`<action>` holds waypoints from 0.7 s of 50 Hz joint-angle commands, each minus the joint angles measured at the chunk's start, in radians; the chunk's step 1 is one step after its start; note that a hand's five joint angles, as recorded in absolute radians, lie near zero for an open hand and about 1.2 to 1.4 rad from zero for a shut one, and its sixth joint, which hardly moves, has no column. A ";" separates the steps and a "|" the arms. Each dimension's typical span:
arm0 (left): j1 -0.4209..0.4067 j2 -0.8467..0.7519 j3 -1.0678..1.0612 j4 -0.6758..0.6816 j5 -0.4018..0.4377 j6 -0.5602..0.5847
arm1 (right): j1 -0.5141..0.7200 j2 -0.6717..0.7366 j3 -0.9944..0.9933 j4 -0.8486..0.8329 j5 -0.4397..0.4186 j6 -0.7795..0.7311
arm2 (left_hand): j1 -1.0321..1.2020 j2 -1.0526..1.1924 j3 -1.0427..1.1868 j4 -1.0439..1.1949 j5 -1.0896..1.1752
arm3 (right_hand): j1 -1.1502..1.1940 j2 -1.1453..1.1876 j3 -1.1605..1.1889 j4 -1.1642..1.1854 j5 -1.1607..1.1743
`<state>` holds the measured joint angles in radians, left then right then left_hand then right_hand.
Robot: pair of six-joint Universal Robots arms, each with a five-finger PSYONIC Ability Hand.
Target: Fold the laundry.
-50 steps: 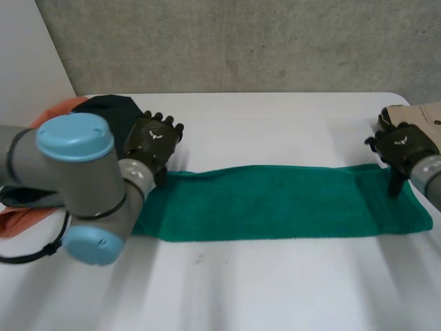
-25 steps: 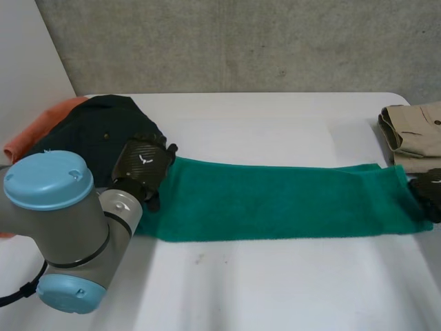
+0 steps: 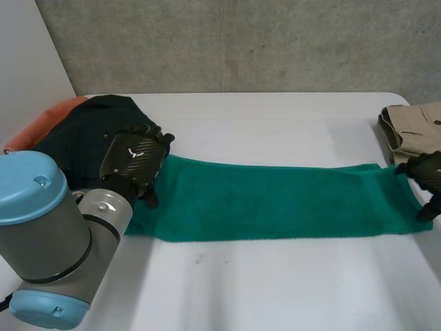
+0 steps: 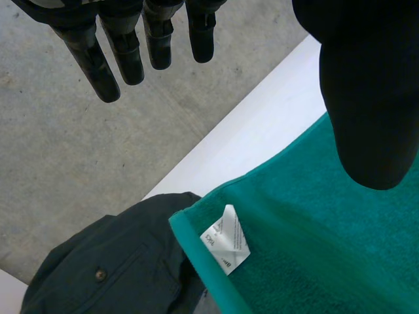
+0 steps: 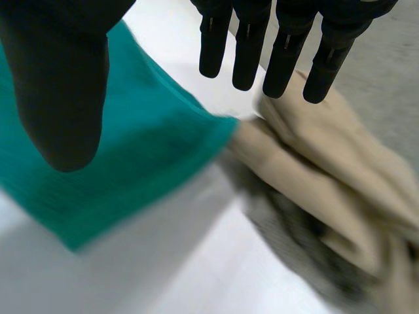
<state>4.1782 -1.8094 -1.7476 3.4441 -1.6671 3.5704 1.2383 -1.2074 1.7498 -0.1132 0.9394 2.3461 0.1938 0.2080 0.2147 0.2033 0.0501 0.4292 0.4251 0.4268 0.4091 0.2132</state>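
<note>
A grey concrete wall (image 3: 241,41) closes the back of the room, and a white surface (image 3: 275,289) runs across in front of it. On the surface lies a green towel (image 3: 275,203), spread flat as one long strip. Its long axis runs crosswise, from the robot's left to its right, so each short end sits by one arm and neither arm is clearly the nearer.

At the left end a heap of dark clothing (image 3: 83,131) rests on an orange cloth (image 3: 48,121), and the towel's far left corner overlaps the dark heap. A folded beige garment (image 3: 413,127) sits just beyond the right end.

The left hand (image 3: 134,162) hangs over the left short end, fingers straight and thumb held apart, gripping nothing. The right hand (image 3: 427,176) is at the right short end, also spread and empty, with the beige garment past its fingertips. I cannot tell whether either touches the cloth.

A small white label (image 4: 226,242) marks the left far corner. A fold would likely call for pinching the short ends. On the left, the dark clothing under that corner could get caught up too.
</note>
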 commanded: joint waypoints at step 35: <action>0.008 0.065 -0.015 -0.003 -0.006 -0.041 | 0.062 -0.092 -0.015 -0.138 0.202 -0.211 | -0.019 -0.033 -0.040 -0.029 -0.050 | 0.967 0.971 0.969 0.987 1.008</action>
<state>4.1804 -1.7621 -1.7535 3.4429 -1.6705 3.5297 1.1202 -1.1909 1.7349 -0.2734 1.1718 2.1189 0.1938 0.2080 0.2147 0.2033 0.0500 1.1248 1.1807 1.1897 1.1982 0.9875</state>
